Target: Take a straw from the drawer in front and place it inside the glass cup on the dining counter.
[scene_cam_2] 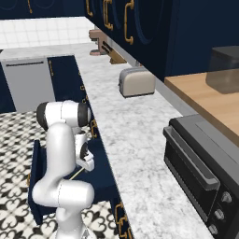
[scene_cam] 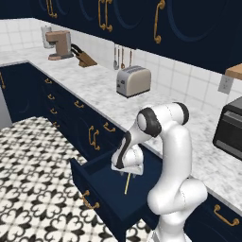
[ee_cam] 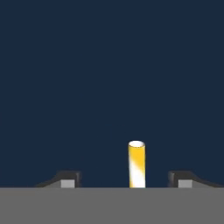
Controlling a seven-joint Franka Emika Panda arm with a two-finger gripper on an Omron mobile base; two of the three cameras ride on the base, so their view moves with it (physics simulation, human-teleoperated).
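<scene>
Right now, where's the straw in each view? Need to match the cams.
Left base view: the straw lies below the gripper, lower centre, in the open drawer.
Right base view: lower left, a thin sliver beside the arm.
Hand view: bottom centre, between the fingertips.
Shared landmark: the drawer's navy inside.

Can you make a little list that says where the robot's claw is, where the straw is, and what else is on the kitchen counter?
claw: over the open drawer, fingers apart
straw: between the fingers, lying in the drawer, not gripped yet
drawer: pulled out, navy inside
worktop: toaster, coffee machine, knife block
straw in cup: not yet
</scene>
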